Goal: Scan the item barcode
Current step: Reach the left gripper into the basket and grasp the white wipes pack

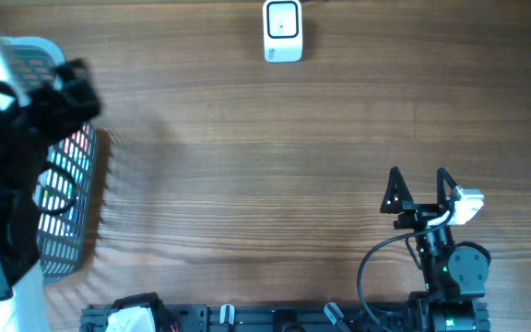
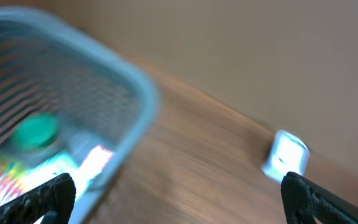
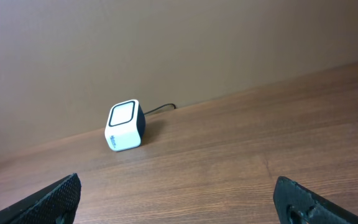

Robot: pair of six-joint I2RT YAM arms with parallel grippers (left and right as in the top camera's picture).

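The white cube-shaped barcode scanner (image 1: 283,30) stands at the table's far edge, its window facing up; it also shows as the scanner (image 3: 125,126) and, blurred, the scanner (image 2: 286,155). Colourful packaged items (image 1: 72,175) lie in a light blue basket (image 1: 63,249) at the left. Among them is one with a green lid (image 2: 36,132). My left gripper (image 1: 70,90) hovers blurred over the basket's far end, open (image 2: 179,202) and holding nothing. My right gripper (image 1: 419,189) rests open near the front right, with only bare table between its fingers (image 3: 179,202).
The basket's rim (image 2: 138,93) curves in front of the left gripper. A black cable runs from the scanner off the back edge. The arm bases and a dark rail (image 1: 275,318) line the front edge. Brown wooden tabletop (image 1: 265,166) lies between basket and right arm.
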